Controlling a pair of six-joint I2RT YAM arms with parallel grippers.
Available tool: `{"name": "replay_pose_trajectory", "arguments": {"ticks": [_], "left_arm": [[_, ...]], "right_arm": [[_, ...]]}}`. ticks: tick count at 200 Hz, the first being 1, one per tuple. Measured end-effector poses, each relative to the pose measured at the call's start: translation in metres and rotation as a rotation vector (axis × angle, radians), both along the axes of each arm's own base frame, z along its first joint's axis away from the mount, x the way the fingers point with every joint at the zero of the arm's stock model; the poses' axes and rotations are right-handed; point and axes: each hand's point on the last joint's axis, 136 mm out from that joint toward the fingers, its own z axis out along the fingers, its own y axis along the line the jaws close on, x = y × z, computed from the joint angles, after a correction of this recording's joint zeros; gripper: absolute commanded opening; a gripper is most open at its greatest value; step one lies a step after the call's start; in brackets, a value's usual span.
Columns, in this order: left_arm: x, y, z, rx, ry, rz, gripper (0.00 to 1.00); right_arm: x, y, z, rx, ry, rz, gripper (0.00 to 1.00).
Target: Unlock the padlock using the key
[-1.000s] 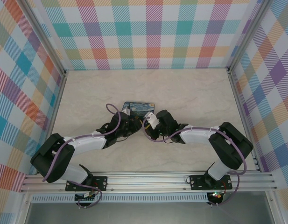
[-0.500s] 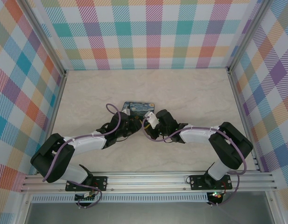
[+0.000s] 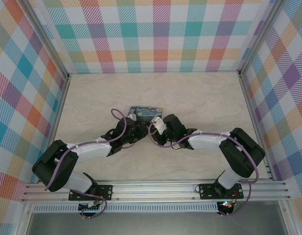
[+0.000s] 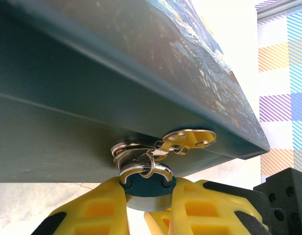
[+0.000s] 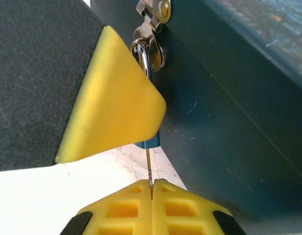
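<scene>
Top view: a cream marbled table (image 3: 199, 93) sits mid-frame, boxed in by pastel plaid panels. The back wall (image 3: 155, 34) runs across the top, with the left wall (image 3: 18, 98) and right wall (image 3: 288, 98) down the sides. An aluminium rail (image 3: 155, 188) along the bottom carries both arm bases. Both arms reach to frame centre and meet at the near side of the night-sky box (image 3: 146, 113), which lies flat on the table.

Left wrist view: the padlock (image 4: 147, 185) is at lower centre. Its blue body is clamped between the yellow fingers of the left gripper (image 4: 149, 196). The shackle is hooked into silvery rings at the brass hasp (image 4: 187, 138) on the dark box side. Pale tabletop shows at lower left, plaid wall at the right edge.

Right wrist view: the right gripper (image 5: 151, 193) is at bottom centre, fingers pinched tight on the key (image 5: 149, 169). The key is a thin sliver running straight up to the underside of the padlock's blue body. The left gripper's yellow finger (image 5: 116, 112) covers most of the padlock. Bright table lies below, with the box wall on the right.
</scene>
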Motion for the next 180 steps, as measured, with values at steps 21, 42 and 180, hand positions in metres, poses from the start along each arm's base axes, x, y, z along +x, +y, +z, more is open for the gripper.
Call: {"name": "replay_pose_trajectory", "arguments": {"ticks": [21, 42, 180], "left_arm": [[0.0, 0.0, 0.0001, 0.0, 0.0, 0.0, 0.15], [0.0002, -0.0002, 0.0005, -0.001, -0.001, 0.0, 0.15], [0.0, -0.0008, 0.0009, -0.007, 0.002, -0.002, 0.15]], "right_arm": [[-0.0005, 0.0002, 0.0002, 0.004, 0.004, 0.004, 0.01], [0.0003, -0.0005, 0.0011, 0.015, 0.013, 0.008, 0.01], [0.0075, 0.008, 0.0082, 0.109, 0.078, 0.038, 0.0]]}}
